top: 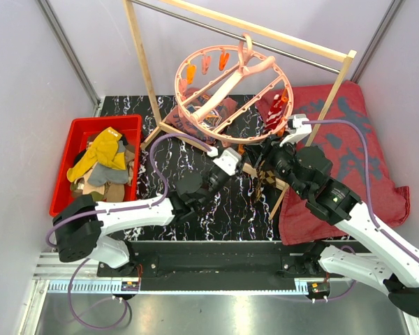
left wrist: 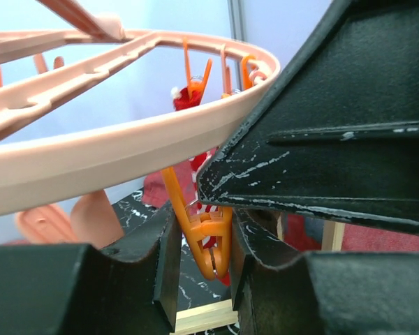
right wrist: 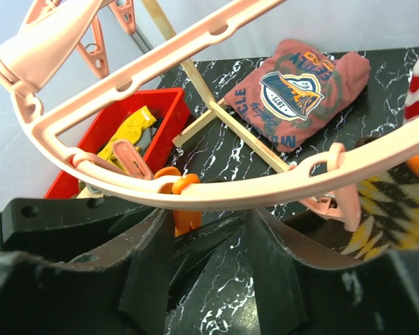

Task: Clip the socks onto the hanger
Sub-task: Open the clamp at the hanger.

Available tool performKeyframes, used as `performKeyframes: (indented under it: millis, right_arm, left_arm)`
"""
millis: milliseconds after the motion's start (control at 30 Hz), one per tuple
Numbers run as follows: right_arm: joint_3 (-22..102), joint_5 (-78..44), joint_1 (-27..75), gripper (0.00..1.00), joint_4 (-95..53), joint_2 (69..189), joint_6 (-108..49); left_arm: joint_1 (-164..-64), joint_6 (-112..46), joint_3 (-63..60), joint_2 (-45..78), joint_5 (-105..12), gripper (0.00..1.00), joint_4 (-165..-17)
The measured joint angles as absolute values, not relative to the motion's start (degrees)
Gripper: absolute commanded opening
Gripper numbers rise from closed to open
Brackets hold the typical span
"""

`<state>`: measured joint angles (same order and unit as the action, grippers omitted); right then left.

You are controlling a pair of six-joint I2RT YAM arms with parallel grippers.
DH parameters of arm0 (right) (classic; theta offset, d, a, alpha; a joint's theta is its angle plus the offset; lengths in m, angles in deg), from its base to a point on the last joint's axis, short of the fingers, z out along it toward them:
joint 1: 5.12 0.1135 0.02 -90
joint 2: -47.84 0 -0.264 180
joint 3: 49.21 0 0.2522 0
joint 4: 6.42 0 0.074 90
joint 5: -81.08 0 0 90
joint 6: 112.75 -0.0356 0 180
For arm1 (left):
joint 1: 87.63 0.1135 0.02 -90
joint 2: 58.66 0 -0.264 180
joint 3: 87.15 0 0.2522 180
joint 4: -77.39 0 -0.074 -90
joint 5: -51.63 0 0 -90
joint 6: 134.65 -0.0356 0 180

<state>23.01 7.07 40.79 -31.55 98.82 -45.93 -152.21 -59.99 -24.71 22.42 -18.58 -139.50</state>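
Black, white-veined marble tabletop (top: 223, 209) runs between pale walls. I see the hanger (top: 223, 91), a smooth salmon plastic ring with crossbars, hanging tilted on a wooden rack (top: 142, 63) with ample room under its rim. My left gripper (left wrist: 204, 276) is nearly closed, pinching an orange clip (left wrist: 209, 241) beside a red-white striped sock (left wrist: 201, 166). My right gripper (right wrist: 213, 265) is half open beneath the rim, holding nothing, with an argyle sock (right wrist: 394, 216) beside it. More socks (top: 101, 164) fill a red bin (top: 105, 121).
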Motion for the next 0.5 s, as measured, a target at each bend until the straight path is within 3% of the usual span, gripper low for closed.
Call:
performKeyframes:
  millis: [367, 500]
  right_arm:
    - [22.7, 8.4, 40.9, 0.47, -31.7, 99.7, -47.4]
    - [22.7, 8.6, 40.9, 0.36, -31.8, 100.0, -48.1]
  left_arm:
    - [-153.9, -63.9, -23.3, 24.9, -14.4, 0.3, -139.7]
    - [-154.6, -65.5, -23.0, 25.4, -12.9, 0.35, -139.8]
